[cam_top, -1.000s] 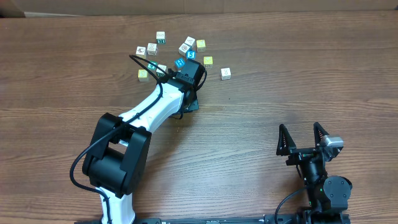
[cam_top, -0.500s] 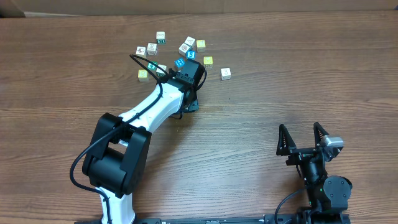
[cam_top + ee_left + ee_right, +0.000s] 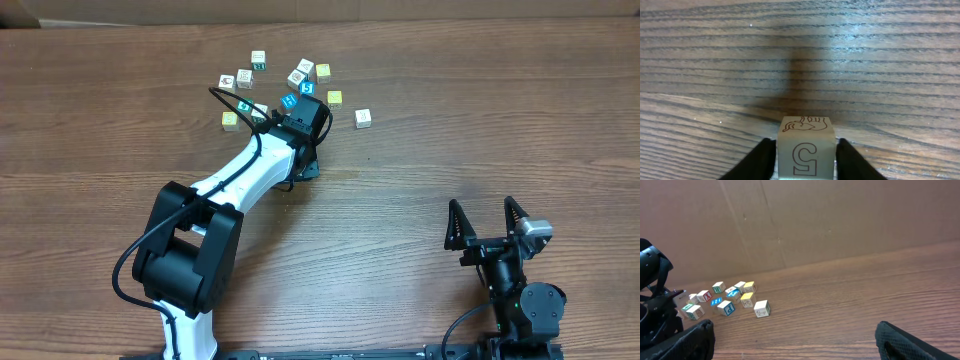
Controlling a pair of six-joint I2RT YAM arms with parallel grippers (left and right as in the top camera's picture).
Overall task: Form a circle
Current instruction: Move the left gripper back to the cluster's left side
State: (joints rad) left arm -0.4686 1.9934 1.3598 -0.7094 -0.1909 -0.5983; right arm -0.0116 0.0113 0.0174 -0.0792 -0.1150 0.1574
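Between the left tool's (image 3: 805, 159) fingers (image 3: 764, 159) sits one cube (image 3: 805, 142).

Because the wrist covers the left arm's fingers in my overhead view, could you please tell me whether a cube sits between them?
Observer: Yes, the left wrist view shows one cube between the fingers of the left gripper.
Operator: Thank you. What marking does it carry?
Observer: The side facing that camera bears an outlined 5.
Operator: Are the fingers clamping it?
Observer: They stand close against both its sides, but I cannot tell whether they press on it.
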